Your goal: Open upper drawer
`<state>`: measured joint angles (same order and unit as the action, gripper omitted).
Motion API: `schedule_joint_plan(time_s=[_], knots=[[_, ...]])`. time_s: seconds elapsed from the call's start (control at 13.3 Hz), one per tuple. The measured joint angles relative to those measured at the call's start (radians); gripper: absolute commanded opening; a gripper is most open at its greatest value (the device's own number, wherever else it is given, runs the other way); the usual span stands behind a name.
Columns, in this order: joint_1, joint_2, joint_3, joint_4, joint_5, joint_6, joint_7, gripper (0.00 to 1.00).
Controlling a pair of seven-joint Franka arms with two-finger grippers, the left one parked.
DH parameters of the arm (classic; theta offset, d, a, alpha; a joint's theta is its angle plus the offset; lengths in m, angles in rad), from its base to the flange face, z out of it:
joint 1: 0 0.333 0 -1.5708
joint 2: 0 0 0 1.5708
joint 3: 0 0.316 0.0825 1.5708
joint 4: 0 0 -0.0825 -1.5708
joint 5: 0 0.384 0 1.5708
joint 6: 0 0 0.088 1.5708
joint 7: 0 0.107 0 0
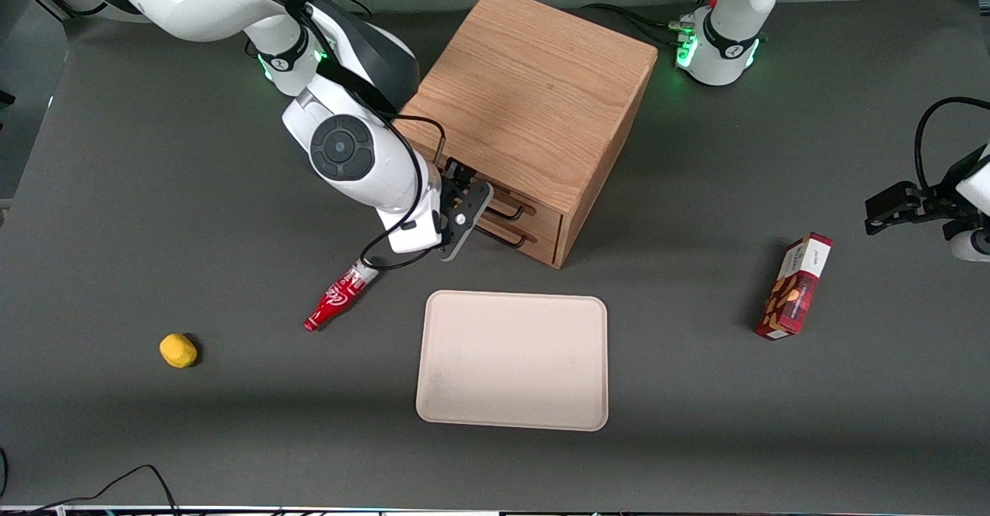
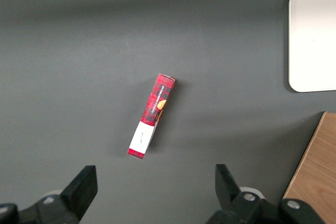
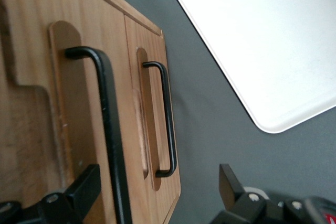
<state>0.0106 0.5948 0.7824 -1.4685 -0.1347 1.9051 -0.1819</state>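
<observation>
The small oak cabinet (image 1: pixel 534 90) stands at the middle of the table, its front turned toward the working arm's end. The upper drawer (image 1: pixel 545 218) and the lower drawer (image 1: pixel 537 247) both look flush with the front. My right gripper (image 1: pixel 464 210) is at the drawer fronts, beside the handles. In the right wrist view the gripper (image 3: pixel 157 192) is open. The upper drawer's (image 3: pixel 63 108) black wire handle (image 3: pixel 107 119) runs between the two fingers, close to one finger (image 3: pixel 86 190). The lower drawer's handle (image 3: pixel 168 119) lies beside it.
A beige tray (image 1: pixel 510 361) lies nearer the front camera than the cabinet; it also shows in the right wrist view (image 3: pixel 262 40). A red cola bottle (image 1: pixel 336 299) lies on the table just below the gripper. A yellow object (image 1: pixel 178 350) and a red box (image 1: pixel 795 288) lie farther off.
</observation>
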Motion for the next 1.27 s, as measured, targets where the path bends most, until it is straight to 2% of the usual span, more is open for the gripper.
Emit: schedule_joint_plan(time_s=[0.22, 0.45, 1.27], knots=[[0.012, 0.034, -0.003, -0.001, -0.039, 0.027, 0.000, 1.00], [0.018, 0.043, -0.021, 0.000, -0.050, 0.036, -0.015, 1.00], [0.015, 0.044, -0.204, 0.114, -0.062, 0.047, -0.223, 1.00]])
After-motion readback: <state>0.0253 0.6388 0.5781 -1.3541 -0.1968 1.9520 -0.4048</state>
